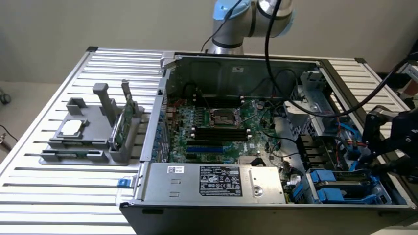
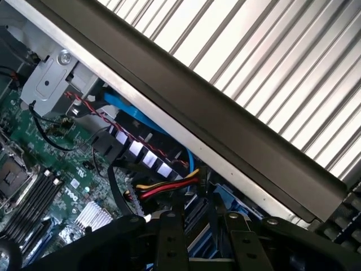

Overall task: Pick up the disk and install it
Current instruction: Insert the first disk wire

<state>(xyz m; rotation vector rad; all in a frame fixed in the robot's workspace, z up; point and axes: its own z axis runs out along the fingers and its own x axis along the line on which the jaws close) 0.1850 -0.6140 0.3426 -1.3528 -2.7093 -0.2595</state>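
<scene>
The claw (image 1: pixel 382 156) hangs over the open computer case (image 1: pixel 261 208), at its corner on the exterior view's right; whether it grasps anything cannot be told. The disk (image 1: pixel 339 186), in its blue frame, lies in the bay just below, beside the grey power supply (image 1: pixel 216 181).

The green motherboard (image 2: pixel 56 169) bears white lettering that looks like DELL. The print on the power supply (image 1: pixel 261 188) label (image 1: pixel 219 180) is too small to read.

Exterior view's right edge crops the gripper (image 1: pixel 380 155).
</scene>
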